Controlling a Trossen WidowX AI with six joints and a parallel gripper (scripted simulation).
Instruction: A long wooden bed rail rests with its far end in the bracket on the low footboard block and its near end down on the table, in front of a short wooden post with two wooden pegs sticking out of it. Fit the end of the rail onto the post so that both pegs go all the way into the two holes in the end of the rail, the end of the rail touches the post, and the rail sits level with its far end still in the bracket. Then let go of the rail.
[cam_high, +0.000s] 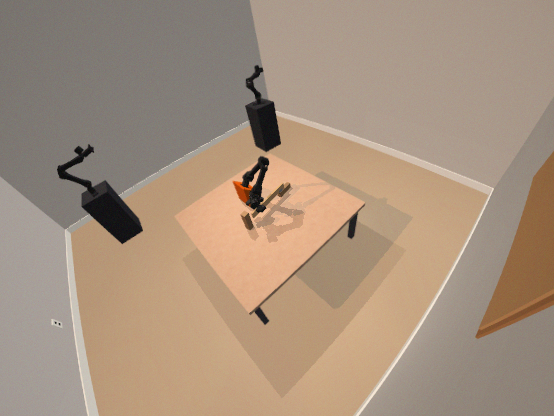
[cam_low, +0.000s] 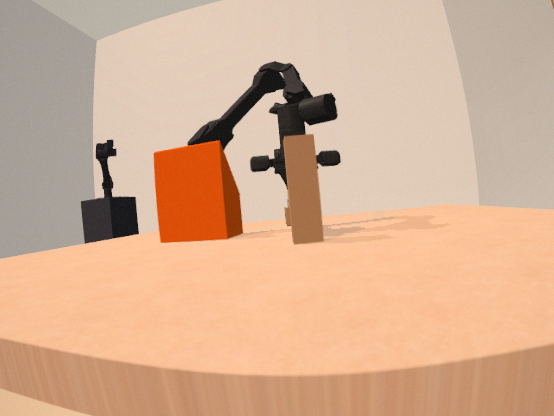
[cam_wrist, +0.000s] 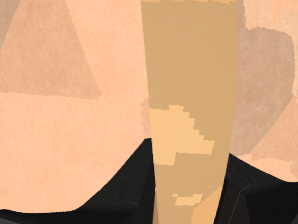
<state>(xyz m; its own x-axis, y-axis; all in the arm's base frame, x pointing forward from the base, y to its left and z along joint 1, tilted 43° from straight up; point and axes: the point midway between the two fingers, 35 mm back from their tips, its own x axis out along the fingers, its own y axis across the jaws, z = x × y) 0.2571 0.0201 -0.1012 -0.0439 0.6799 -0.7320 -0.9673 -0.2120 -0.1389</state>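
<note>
The wooden rail (cam_high: 272, 198) (cam_wrist: 192, 65) slopes or lies along the line from the small footboard block (cam_high: 284, 190) (cam_low: 288, 216) to the short post (cam_high: 247, 221) (cam_low: 303, 190). My gripper (cam_high: 256, 205) (cam_wrist: 171, 144) is shut on the rail near its post end, with one finger on each side. The rail's shadow lies apart from it on the table in the top view. The rail's near end is close beside the post; whether they touch cannot be told. The pegs and holes are not visible. The post hides the rail and fingertips in the exterior view.
An orange block (cam_high: 242, 192) (cam_low: 192, 192) stands on the table (cam_high: 280, 265) (cam_low: 250, 310) close beside the arm and left of the post in the exterior view. Two other arms stand on black pedestals (cam_high: 112, 212) (cam_high: 263, 125) off the table.
</note>
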